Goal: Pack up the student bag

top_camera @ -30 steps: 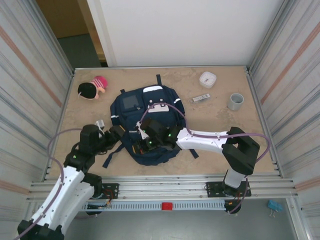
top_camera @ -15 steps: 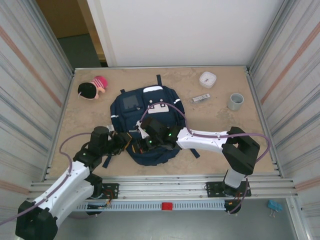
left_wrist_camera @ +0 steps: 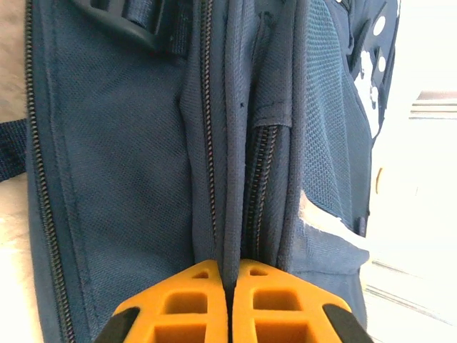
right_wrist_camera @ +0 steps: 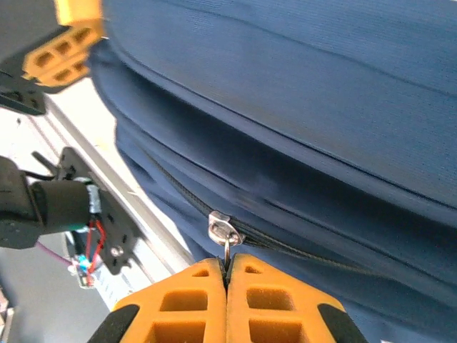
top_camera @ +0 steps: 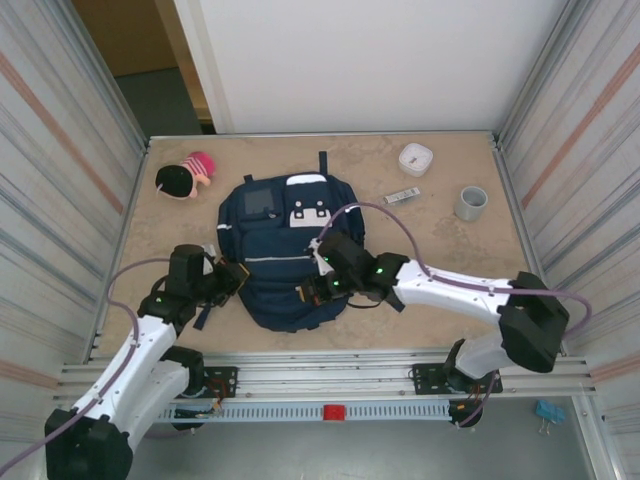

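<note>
**A:** Where is the backpack?

**B:** The navy backpack [top_camera: 285, 255] lies flat on the desk [top_camera: 440, 250], a little left of the middle of the overhead frame. Its front pocket, with the white patches, points toward the top of the frame.

**A:** And the left jaws?

**B:** They sit at the bag's left edge. In the left wrist view the two orange pads are pressed together at the bottom centre. A raised fold of blue fabric [left_wrist_camera: 234, 143] beside a zipper track is pinched between them.

**A:** The right jaws?

**B:** They are over the middle of the bag's lower part in the overhead frame, also closed. In the right wrist view the pads meet at the bottom centre on the metal tab of a zipper pull [right_wrist_camera: 221, 229]. The zipper track runs off to the right along the bag's side.

**A:** What else is on the desk?

**B:** A small doll with a pink hat [top_camera: 185, 177] lies at the upper left, near the bag's top corner but apart from it. At the upper right are a white box [top_camera: 415, 158], a small grey stick [top_camera: 402, 196] and a grey cup [top_camera: 471, 202]. All three are well apart from the bag.
</note>
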Controlling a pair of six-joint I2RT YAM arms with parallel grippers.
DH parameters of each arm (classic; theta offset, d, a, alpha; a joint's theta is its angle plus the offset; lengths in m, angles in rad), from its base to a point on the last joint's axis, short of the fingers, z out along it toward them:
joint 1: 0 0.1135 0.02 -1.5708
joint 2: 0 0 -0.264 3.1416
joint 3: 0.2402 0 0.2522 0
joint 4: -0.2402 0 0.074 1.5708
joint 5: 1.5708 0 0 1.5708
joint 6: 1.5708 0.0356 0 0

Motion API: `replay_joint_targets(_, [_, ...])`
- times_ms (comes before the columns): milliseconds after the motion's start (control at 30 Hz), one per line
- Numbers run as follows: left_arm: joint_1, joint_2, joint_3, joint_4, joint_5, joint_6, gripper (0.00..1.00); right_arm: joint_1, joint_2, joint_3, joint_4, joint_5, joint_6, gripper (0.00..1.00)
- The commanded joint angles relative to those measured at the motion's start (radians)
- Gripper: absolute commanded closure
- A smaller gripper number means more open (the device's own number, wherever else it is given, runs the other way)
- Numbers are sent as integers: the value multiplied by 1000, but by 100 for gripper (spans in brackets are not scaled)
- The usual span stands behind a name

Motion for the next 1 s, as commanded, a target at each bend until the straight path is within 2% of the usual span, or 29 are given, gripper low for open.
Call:
replay_joint_targets(0, [73, 14, 52, -87, -38, 129, 100, -69, -83, -60, -122, 27, -55, 100])
replay_joint_targets(133, [120, 14, 78, -111, -32, 169, 100, -140, -135, -116, -106, 4, -68, 100])
replay_joint_targets(233, [126, 15, 99, -117, -6, 197, 100, -139, -139, -125, -56, -41, -65, 100])
replay_joint_targets(267, [126, 11, 106, -119, 14, 210, 93, -134, -137, -125, -39, -57, -64, 100])
replay_joint_targets(333, [121, -17, 116, -114, 71, 246, 67, -122, -130, -122, -3, -81, -64, 100])
replay_joint_targets(400, [108, -71, 136, -129, 81, 329, 53, -116, -130, -115, 18, -93, -65, 100])
replay_joint_targets(467, [96, -128, 183, -179, 58, 513, 44, -118, -135, -112, 28, -95, -69, 100])
replay_joint_targets(533, [84, -174, 246, -225, 30, 723, 42, -119, -144, -110, 36, -95, -73, 100])
replay_joint_targets(600, [73, -198, 285, -230, 55, 907, 42, -122, -145, -110, 52, -99, -73, 100])
replay_joint_targets(733, [36, -187, 327, -212, 240, 1197, 43, -121, -134, -105, 76, -114, -64, 100])
replay_joint_targets(833, [-73, -138, 338, -213, 278, 1362, 44, -121, -134, -100, 74, -112, -65, 100])
replay_joint_targets(967, [-278, -18, 345, -245, 186, 1578, 48, -118, -144, -104, 76, -106, -67, 100])
